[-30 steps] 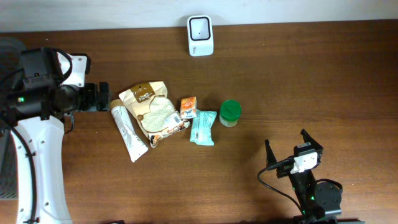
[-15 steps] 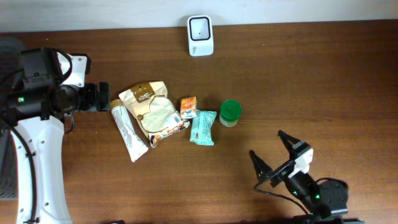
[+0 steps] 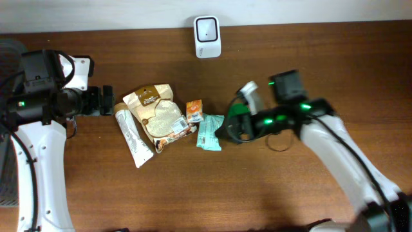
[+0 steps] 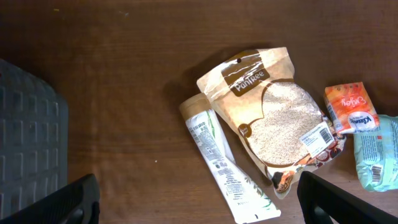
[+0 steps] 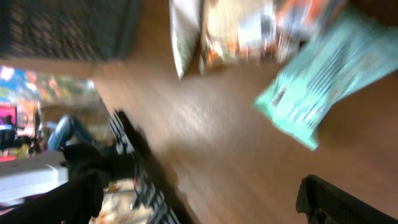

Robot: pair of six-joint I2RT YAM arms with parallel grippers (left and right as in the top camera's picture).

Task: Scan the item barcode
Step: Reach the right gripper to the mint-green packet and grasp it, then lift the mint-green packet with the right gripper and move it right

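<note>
Though flat, grain-filled pouch [image 4: 280, 115].

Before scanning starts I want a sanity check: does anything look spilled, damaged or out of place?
Nothing stands out. The brown pouch, white sachet, orange packet and teal packet lie flat in a loose, slanted cluster, with no visible tear or spill. The scanner sits apart from them.

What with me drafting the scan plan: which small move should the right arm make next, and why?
Probably ease the open right tool down over the teal packet: it hangs beside that packet, jaws wide, holding nothing, and the white scanner sits well apart, so an item must be picked up first.
</note>
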